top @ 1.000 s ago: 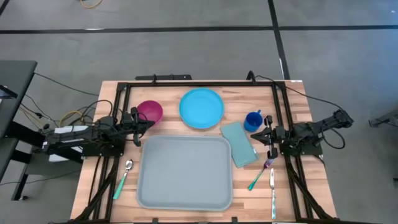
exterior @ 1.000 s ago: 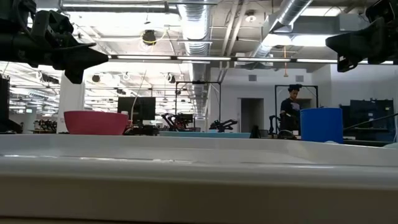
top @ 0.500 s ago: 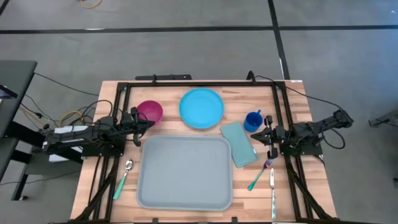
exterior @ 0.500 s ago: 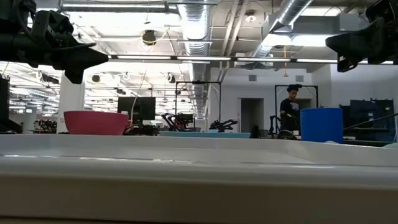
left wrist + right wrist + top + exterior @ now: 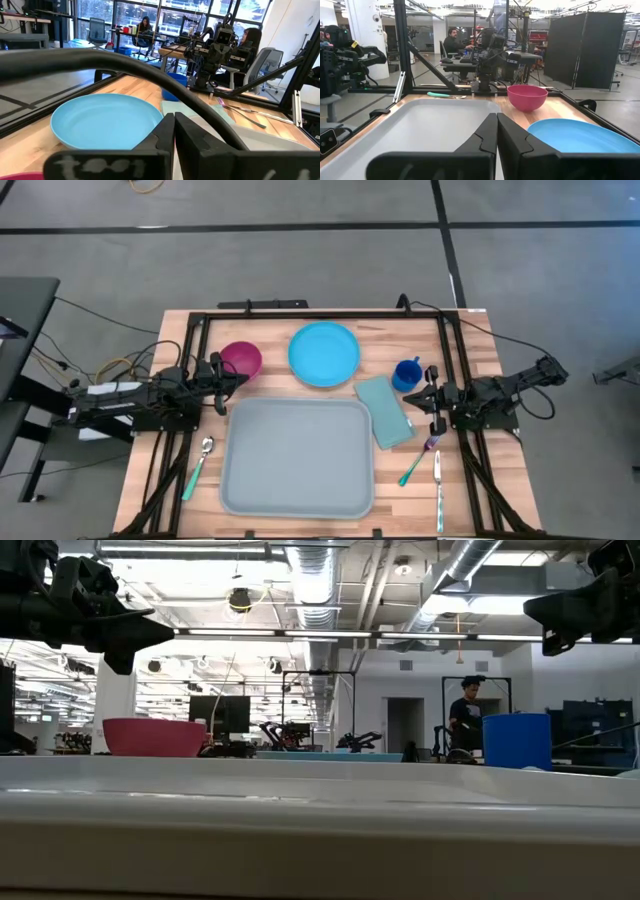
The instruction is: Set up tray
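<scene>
The grey-blue tray [image 5: 296,456] lies flat on the wooden table, near its front edge and midway between the arms. My left gripper [image 5: 243,377] hovers shut and level at the table's left side, beside the pink bowl [image 5: 241,360]. In its wrist view the fingertips [image 5: 174,125] meet, with nothing between them. My right gripper [image 5: 410,397] hovers shut and level at the right side, over the teal napkin's [image 5: 384,411] right edge and near the blue cup [image 5: 407,373]. Its fingertips [image 5: 497,125] also meet. Both grippers are off the table, as the low view shows.
A round blue plate [image 5: 324,354] lies behind the tray. A teal-handled spoon [image 5: 200,463] lies left of the tray. A teal-handled fork [image 5: 418,461] and a knife [image 5: 438,485] lie to its right. A black frame [image 5: 320,313] borders the table. People sit in the room beyond.
</scene>
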Motion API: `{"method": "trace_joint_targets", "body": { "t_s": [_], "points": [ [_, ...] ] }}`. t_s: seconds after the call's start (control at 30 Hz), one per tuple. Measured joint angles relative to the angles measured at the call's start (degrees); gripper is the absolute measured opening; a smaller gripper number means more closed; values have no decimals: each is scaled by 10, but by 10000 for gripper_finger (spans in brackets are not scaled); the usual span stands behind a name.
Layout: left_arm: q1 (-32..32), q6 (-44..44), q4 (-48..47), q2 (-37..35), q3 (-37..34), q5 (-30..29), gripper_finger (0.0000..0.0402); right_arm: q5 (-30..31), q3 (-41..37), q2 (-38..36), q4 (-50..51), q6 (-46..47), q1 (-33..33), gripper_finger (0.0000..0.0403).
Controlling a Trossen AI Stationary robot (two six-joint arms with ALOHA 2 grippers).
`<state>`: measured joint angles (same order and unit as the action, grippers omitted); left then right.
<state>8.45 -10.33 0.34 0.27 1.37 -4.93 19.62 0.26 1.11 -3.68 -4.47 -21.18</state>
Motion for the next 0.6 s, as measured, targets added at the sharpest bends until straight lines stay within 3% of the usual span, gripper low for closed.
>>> {"method": "trace_joint_targets", "body": {
  "t_s": [0.37, 0.6],
  "points": [
    [0, 3, 2, 0, 0, -1, 0, 0, 0, 0, 0, 0, 0, 0],
    [0, 60, 72, 0, -1, -61, 0, 0, 0, 0, 0, 0, 0, 0]
  ]
}}
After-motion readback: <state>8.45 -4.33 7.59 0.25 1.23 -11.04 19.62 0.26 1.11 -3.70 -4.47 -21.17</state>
